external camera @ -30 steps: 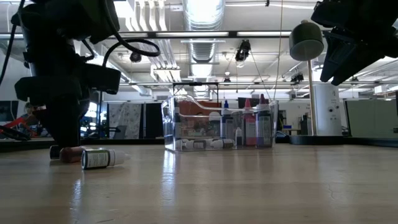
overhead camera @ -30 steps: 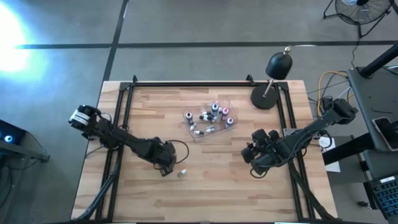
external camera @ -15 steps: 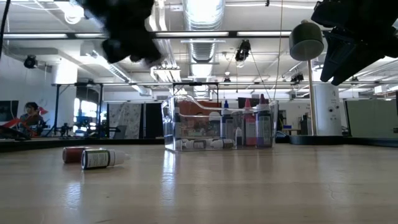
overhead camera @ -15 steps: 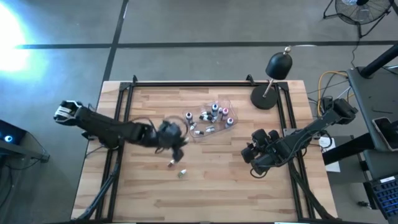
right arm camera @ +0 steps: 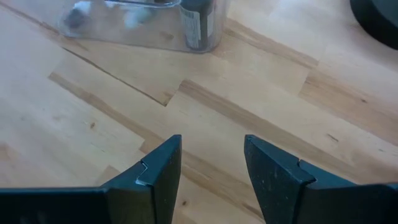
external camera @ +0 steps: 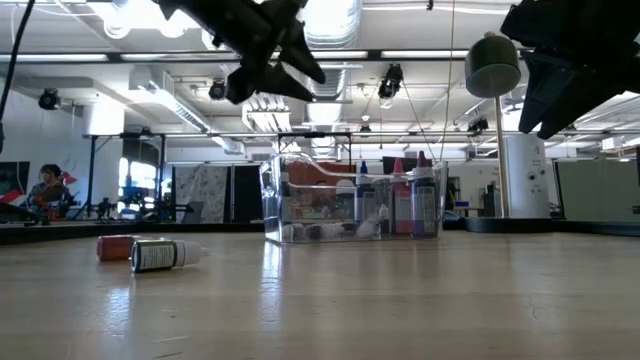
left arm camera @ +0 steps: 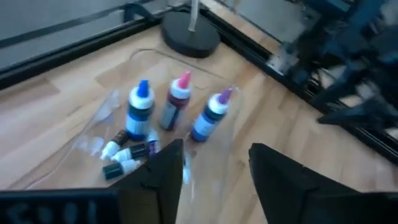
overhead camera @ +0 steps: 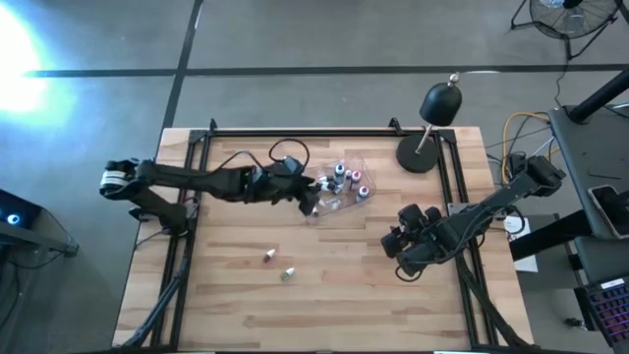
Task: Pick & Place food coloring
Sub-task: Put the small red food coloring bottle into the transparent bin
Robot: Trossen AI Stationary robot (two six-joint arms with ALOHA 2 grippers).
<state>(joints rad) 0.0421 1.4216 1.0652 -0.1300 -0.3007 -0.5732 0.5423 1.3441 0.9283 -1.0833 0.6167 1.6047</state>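
Observation:
A clear plastic tub (overhead camera: pixel 316 218) stands at the table's far middle. It holds several small food coloring bottles: four upright ones (left arm camera: pixel 140 109) and some lying on the bottom (left arm camera: pixel 127 158). Two more bottles lie on their sides on the bare wood nearer the front, a reddish one (overhead camera: pixel 267 257) and one with a dark label (overhead camera: pixel 288 274). My left gripper (overhead camera: pixel 310 200) hangs open and empty above the tub's left part, well clear of it in the low view (external camera: pixel 300 75). My right gripper (overhead camera: pixel 396 246) is open and empty above the table, to the right of the tub.
A black desk lamp (overhead camera: pixel 428 128) stands at the far right corner, its round base (left arm camera: pixel 189 34) just beyond the tub. Black frame rails run along the table's left, right and far edges. Bare wood lies in front of the two loose bottles.
My left gripper has risen from the table beside the two loose bottles. It has swung toward the far right and now hangs over the tub. The two loose bottles lie where they were. My right arm has kept still.

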